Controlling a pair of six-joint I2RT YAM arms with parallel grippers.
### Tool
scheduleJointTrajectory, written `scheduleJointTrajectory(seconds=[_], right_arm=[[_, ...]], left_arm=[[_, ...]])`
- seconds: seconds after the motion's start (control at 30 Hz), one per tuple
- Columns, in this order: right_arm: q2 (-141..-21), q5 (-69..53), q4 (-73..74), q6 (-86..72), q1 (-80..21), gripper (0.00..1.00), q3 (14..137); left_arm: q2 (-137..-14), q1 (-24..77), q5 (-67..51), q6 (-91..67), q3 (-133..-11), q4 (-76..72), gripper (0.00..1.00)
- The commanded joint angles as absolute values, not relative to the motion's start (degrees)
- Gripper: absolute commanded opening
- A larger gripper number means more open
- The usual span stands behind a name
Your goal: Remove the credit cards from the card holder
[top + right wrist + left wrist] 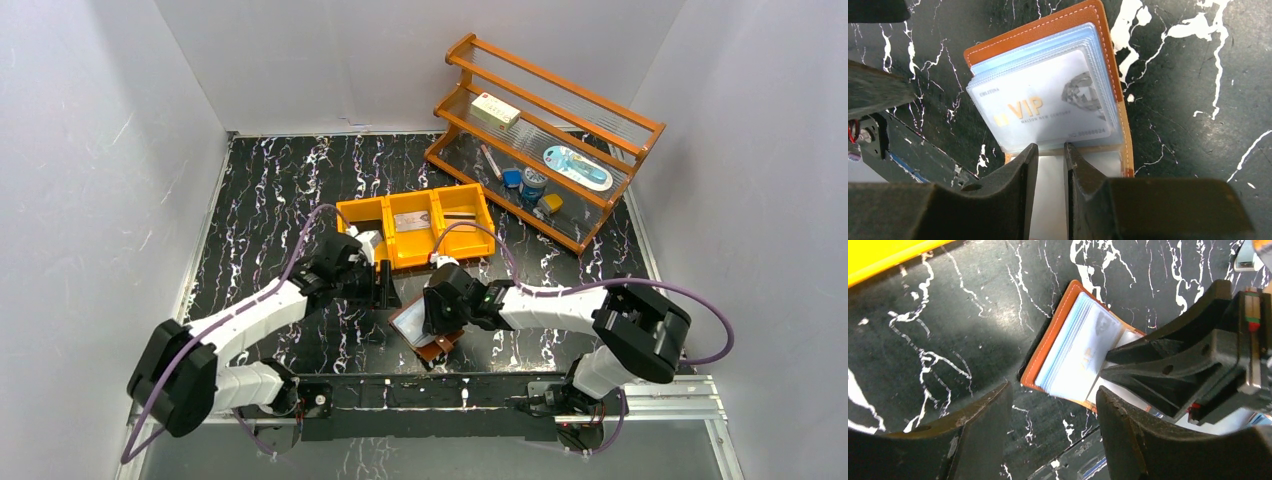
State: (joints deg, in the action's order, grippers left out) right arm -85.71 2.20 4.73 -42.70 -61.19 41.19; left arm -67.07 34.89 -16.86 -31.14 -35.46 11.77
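Observation:
The brown card holder (418, 322) lies open on the black marbled table, its pale blue sleeves fanned out (1073, 350). The top sleeve holds a silvery-grey "VIP" credit card (1048, 105); the other sleeves are stacked under it. My right gripper (432, 318) is nearly shut, with a narrow gap and nothing between the fingers (1051, 150). Its tips rest on the holder at the fold (1103, 367). My left gripper (388, 290) is open and empty (1053, 395), just left of the holder and above the table.
An orange three-compartment bin (415, 250) stands just behind both grippers, with flat card-like pieces (410, 220) in it. A wooden rack (550, 130) with small items is at the back right. A metal rail (430, 385) runs along the near table edge.

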Motion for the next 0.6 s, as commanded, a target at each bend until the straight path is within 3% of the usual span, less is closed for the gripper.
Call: scheduleJointTrajectory(seconds=[0.0,0.43,0.53,0.57], right_arm=[[-84.10,3.32,3.02,-41.36,-60.59,0.34,39.38],[-80.49,-4.83,-8.35,-40.26,-53.04,0.34,31.17],[-80.01,-5.74,-6.88,-39.90,-51.06,0.36,30.86],[-79.41,-5.93,-6.26,-40.20,-49.97,0.41,30.68]], left_arm=[[-71.36,37.80,-16.95,-30.50,-39.03,7.99,0.60],[-81.89,44.39,-17.51,-31.52,-37.08,1.85,0.60],[-83.35,47.00,-17.59,-31.86,-36.90,0.41,0.52],[-83.67,48.82,-16.85,-32.54,-36.72,-0.07,0.45]])
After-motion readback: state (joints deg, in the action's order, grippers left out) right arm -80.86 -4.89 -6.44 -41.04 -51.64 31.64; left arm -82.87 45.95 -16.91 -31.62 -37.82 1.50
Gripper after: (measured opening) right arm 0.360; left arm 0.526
